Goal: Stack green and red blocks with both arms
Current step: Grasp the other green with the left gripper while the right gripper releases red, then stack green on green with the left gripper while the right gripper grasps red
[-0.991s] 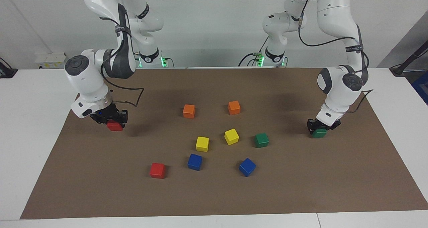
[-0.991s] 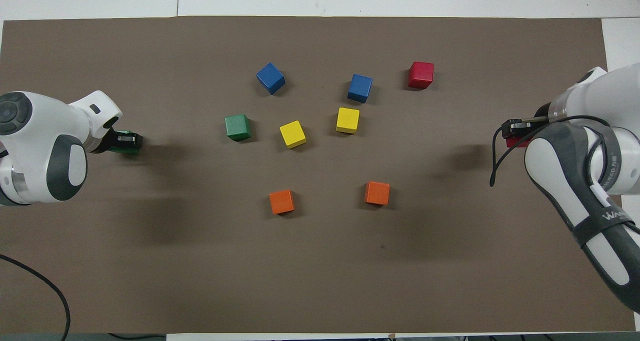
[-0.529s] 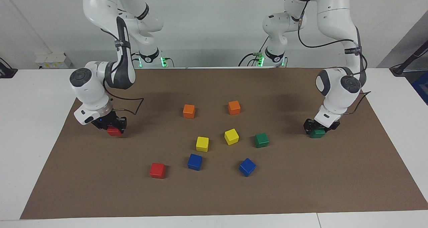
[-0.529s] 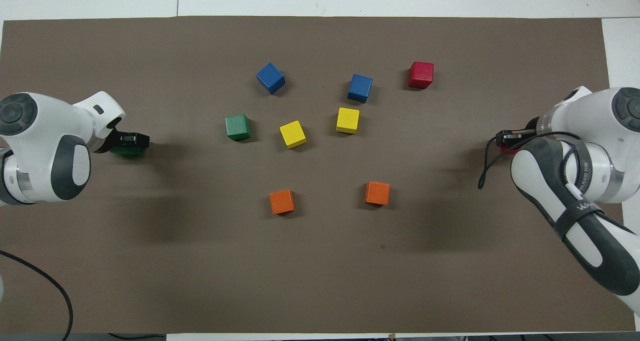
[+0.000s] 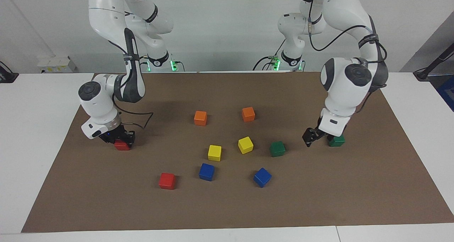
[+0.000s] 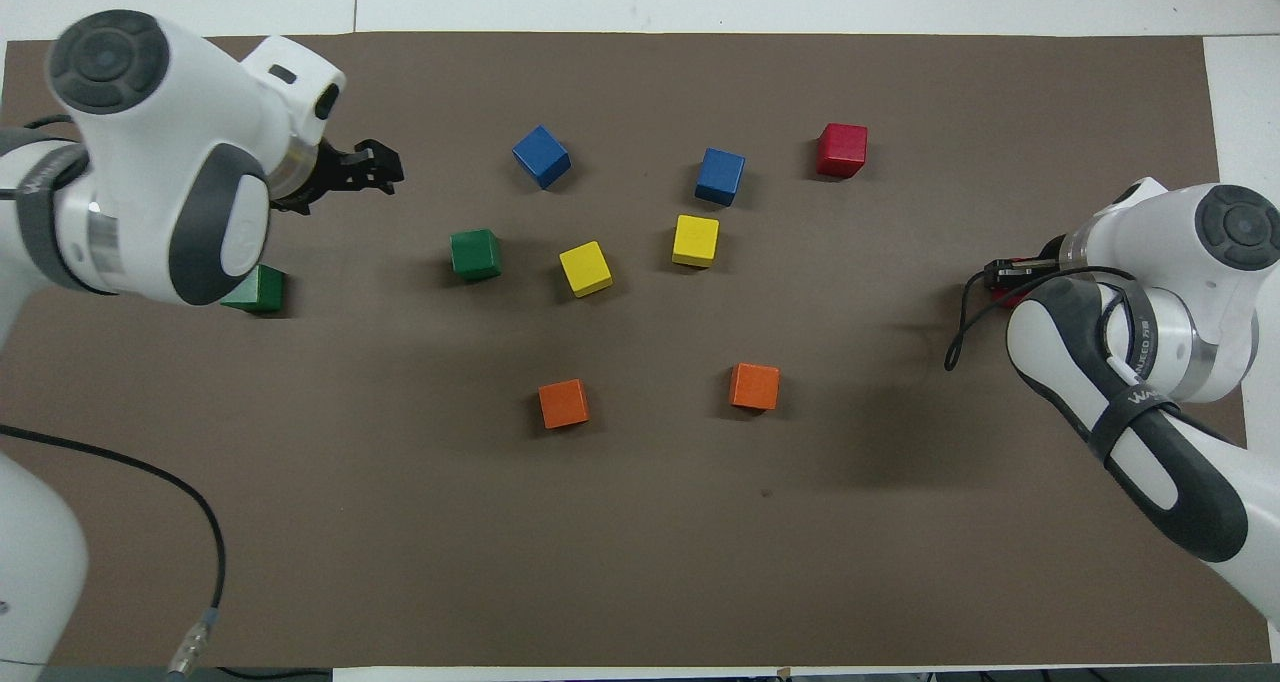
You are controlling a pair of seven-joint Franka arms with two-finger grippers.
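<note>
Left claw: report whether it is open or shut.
Open. The left claw hangs with fingertips apart, holding nothing; the small glossy dark green cube sits on the mat beside it.

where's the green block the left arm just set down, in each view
Facing view: the released green block sits on the mat at the left arm's end, partly covered by the raised, open left gripper.
Overhead view: the same block peeks out from under the left arm's wrist, well inside the mat's edge.
Shared landmark: the other green block, beside it toward the middle, next to the yellow blocks.
</note>
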